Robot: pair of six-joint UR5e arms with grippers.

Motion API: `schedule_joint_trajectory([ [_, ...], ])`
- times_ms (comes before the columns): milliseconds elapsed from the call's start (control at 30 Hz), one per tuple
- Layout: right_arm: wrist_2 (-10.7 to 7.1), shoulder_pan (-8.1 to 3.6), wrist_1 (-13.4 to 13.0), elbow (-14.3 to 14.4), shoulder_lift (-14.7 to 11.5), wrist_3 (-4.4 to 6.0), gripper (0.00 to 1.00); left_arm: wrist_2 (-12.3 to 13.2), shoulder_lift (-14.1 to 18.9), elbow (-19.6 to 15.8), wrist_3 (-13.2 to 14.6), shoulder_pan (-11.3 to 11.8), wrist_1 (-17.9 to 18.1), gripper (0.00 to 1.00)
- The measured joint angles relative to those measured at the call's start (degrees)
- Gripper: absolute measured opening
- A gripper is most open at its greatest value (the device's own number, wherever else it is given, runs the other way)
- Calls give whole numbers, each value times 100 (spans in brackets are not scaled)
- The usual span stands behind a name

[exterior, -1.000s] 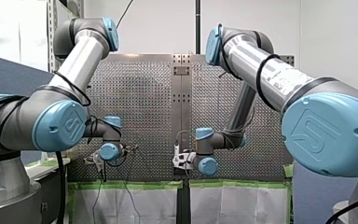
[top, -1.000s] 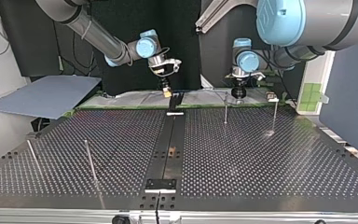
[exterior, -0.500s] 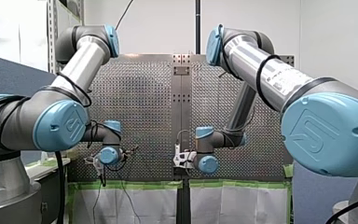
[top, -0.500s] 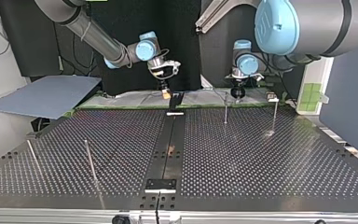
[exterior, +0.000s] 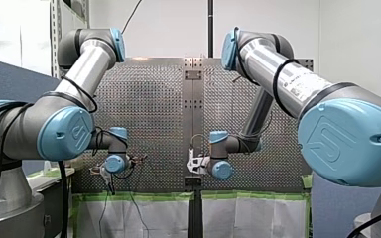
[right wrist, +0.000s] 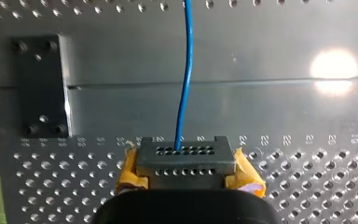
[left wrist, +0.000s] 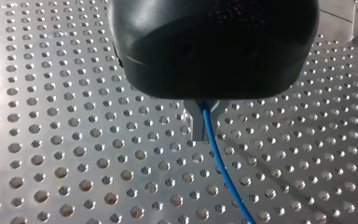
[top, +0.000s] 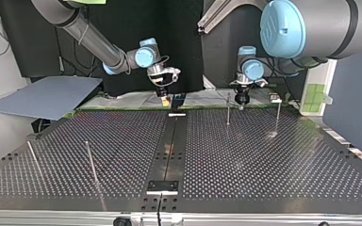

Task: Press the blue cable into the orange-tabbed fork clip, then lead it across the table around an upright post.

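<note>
A thin blue cable (left wrist: 221, 168) comes out from between the metal fingers of my black left gripper (left wrist: 203, 133), which is shut on it above the perforated table (left wrist: 51, 140). In the right wrist view the blue cable (right wrist: 185, 70) runs straight ahead from a grey perforated block (right wrist: 186, 155). My right gripper (right wrist: 189, 179) is shut on that block with its yellow pads (right wrist: 128, 175). In the top view my right gripper (top: 166, 96) hangs at the far edge near the centre strip, and my left gripper (top: 241, 98) hangs behind a post (top: 227, 109). I cannot make out a fork clip.
Upright posts stand at the top view's right (top: 278, 117) and at its near left (top: 90, 162) (top: 33, 157). A dark centre strip (top: 172, 150) divides the table, with a small pale piece (top: 176, 114) at its far end. A grey board (top: 47, 96) lies beyond the table's left.
My left gripper has sunk lower toward the table's far edge. In the top view my right gripper has come down and slightly left, and my left gripper has dropped a little.
</note>
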Motion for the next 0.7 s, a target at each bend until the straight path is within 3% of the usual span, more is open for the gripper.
schedule_joint_trajectory([
  [233,12,-96,87,-99,0,-10,0,1,0,2,5,57,1,0],
  [267,11,-102,93,-103,0,-14,0,1,0,2,23,62,4,10],
  [300,10,-109,102,-106,0,-18,0,0,0,1,45,64,6,10],
  [367,8,-114,117,-107,0,-20,0,-33,0,0,124,67,0,30],
  [533,9,-117,136,-109,0,-28,0,-1,0,0,374,76,-5,41],
  [567,11,-116,136,-109,0,-29,0,51,0,-2,419,82,-7,58],
  [600,13,-117,133,-110,0,-30,0,95,0,-3,447,87,-10,58],
  [667,14,-117,128,-109,0,-32,0,196,0,-4,492,98,-45,100],
  [700,14,-117,126,-109,0,-34,0,232,0,-4,498,103,-75,100],
])
